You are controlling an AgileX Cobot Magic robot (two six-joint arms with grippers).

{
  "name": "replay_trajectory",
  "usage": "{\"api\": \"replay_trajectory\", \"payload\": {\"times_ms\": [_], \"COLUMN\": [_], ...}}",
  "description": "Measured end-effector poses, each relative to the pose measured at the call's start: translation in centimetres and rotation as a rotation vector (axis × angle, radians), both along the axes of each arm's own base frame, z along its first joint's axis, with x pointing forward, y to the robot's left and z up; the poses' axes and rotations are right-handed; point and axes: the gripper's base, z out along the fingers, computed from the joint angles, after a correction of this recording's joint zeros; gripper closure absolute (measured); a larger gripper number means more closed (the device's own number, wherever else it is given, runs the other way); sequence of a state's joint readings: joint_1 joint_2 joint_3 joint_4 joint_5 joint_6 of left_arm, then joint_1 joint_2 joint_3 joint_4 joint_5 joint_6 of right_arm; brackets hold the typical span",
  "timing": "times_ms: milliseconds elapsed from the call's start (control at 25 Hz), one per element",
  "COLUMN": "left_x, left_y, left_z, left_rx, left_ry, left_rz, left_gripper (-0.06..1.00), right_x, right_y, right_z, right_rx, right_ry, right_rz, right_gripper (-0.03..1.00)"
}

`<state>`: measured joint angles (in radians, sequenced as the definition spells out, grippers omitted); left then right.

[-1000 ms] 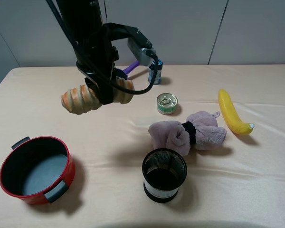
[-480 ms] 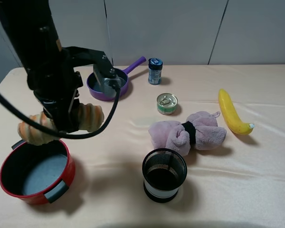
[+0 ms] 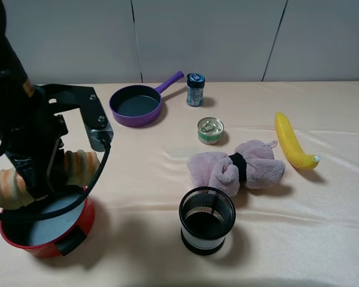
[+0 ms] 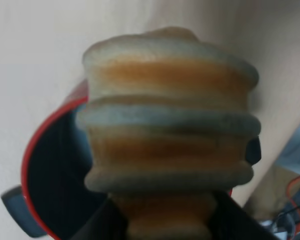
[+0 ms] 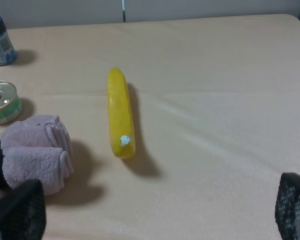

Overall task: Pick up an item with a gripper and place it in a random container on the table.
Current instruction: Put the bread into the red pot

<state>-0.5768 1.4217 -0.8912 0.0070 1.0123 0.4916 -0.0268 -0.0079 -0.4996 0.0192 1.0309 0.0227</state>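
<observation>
Left gripper [image 3: 40,174]: clamped across the middle of the bread roll [image 3: 81,166], carrying it roughly level.
Bread roll: in the air over the red pot [image 3: 84,220], both ends reaching past the rim; it looks clear of it, though I can't be sure.
Red pot: near-left part of the table [image 3: 137,179].
Right gripper [image 5: 155,212]: spread wide, holding nothing, above the cloth near the banana [image 5: 119,112].
Mesh cup [image 3: 207,220]: well apart from the pot.

left tool [image 3: 39,179] with bread roll [image 3: 79,166], now lower, over the red pot [image 3: 87,216]
</observation>
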Motion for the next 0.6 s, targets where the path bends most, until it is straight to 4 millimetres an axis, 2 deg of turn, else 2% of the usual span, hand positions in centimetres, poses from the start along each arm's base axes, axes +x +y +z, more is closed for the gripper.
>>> {"api": "replay_trajectory", "payload": {"times_ms": [160, 600], "left_x": [0.2, -0.5], "left_y": [1.4, 2.0], "left_z": [-0.7, -4.8], "left_rx": [-0.025, -0.092], "left_ry": [-0.007, -0.132], "left_rz": [0.048, 0.056], "left_gripper": [0.67, 0.68], "right_x": [0.0, 0.0], "right_y": [0.0, 0.0], "right_z": [0.0, 0.0], "right_rx": [0.000, 0.000], "right_ry": [0.000, 0.000], "right_rz": [0.000, 0.000], "right_gripper": [0.27, 0.27]}}
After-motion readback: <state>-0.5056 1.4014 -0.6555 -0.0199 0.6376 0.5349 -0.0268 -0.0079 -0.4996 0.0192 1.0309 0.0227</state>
